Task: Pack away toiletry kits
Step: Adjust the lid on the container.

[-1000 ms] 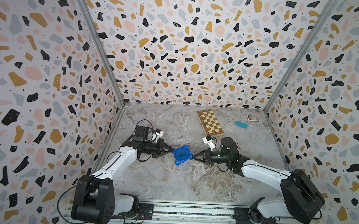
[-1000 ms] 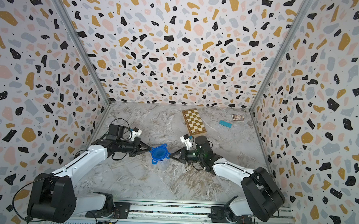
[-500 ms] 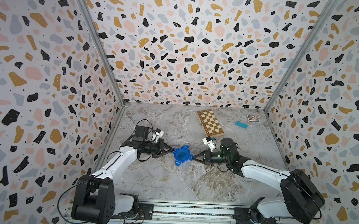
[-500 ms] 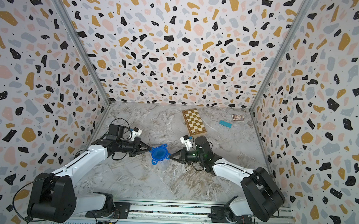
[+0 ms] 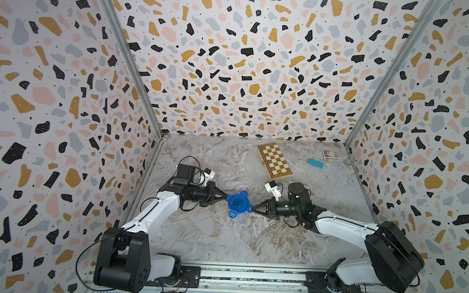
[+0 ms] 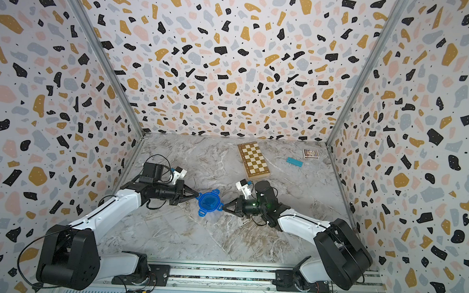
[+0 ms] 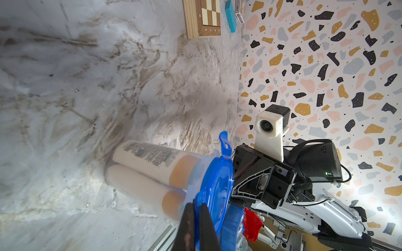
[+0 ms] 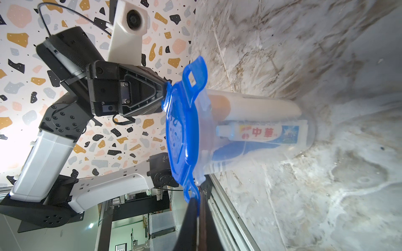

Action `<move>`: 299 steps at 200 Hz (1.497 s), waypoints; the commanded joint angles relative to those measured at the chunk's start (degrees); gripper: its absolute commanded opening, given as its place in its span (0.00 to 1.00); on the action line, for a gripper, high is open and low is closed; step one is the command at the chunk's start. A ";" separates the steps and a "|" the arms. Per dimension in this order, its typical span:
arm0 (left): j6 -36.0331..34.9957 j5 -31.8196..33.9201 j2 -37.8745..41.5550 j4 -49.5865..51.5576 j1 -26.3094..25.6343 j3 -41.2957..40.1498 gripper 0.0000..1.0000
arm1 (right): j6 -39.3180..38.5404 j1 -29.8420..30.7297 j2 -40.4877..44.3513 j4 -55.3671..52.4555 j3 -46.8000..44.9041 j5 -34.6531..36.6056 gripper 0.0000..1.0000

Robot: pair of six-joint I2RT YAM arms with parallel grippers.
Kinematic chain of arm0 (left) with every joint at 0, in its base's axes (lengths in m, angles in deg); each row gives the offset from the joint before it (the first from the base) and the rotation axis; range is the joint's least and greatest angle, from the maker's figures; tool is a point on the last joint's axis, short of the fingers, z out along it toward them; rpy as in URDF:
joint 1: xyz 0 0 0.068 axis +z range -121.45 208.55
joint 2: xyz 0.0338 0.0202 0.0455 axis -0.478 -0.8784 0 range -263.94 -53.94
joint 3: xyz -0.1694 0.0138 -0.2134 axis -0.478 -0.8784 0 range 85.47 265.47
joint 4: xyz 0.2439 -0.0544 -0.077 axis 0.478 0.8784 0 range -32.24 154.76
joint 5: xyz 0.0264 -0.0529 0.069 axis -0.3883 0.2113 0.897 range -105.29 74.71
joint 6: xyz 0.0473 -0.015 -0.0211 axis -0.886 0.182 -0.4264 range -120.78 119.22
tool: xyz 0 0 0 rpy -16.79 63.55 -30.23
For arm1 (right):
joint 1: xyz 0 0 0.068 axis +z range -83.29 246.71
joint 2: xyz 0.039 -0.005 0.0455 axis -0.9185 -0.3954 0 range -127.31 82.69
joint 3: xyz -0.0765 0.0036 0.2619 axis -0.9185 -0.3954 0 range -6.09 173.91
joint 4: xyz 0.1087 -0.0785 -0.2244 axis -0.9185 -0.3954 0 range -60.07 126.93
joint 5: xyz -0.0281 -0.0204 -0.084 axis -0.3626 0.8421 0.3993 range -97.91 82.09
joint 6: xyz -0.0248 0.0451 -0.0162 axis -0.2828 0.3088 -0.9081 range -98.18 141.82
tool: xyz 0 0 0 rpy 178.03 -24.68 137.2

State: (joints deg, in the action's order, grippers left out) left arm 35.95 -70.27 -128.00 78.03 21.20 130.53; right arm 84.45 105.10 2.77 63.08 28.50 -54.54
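The big gray marble table (image 5: 222, 243) fills the floor of the box. A wooden chessboard (image 5: 274, 162) lies flat near the back wall.

The left gripper (image 5: 226, 198) and the right gripper (image 5: 253, 208) reach in from both sides and point at each other. The clear tub (image 8: 309, 134) stands up straight on the table between them, near the middle and in front of the chessboard.

The blue lid (image 5: 238, 204) sits on top of the tub. The left gripper is squeezed tight on the lid's edge on its side. The right gripper is squeezed tight on a lid tab on the other side. Another tab sticks out from the lid, free.

You can see through the tub's wall. Two white bottles with orange caps (image 7: 143, 155) stand side by side inside, caps up by the lid. A small white tube (image 8: 261, 132) with red letters is inside too. A short blue toothbrush (image 8: 230, 150) is just beside the tube.

A flat teal block (image 5: 315, 163) lies far back on the right, next to a little box (image 5: 330, 154) in the corner.
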 commanded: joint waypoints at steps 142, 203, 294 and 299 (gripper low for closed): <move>-1.77 7.55 -1.39 3.24 -0.12 -1.64 0.02 | -1.38 1.34 0.25 -0.84 -1.19 -0.21 0.02; -1.16 5.00 0.19 2.27 -0.12 0.27 0.34 | -2.76 1.34 1.64 -1.94 0.34 0.74 0.21; -2.87 8.05 3.74 6.61 0.02 2.67 0.48 | -5.72 -0.15 8.01 -6.64 0.56 5.87 0.42; -4.03 9.80 4.48 8.79 0.08 3.74 0.49 | -6.35 -0.47 8.74 -7.83 0.61 6.52 0.43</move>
State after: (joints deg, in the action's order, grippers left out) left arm 35.06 -65.02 -126.82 81.31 21.00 130.57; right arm 81.18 105.73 7.60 59.26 28.08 -51.20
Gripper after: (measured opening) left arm 0.474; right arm 0.417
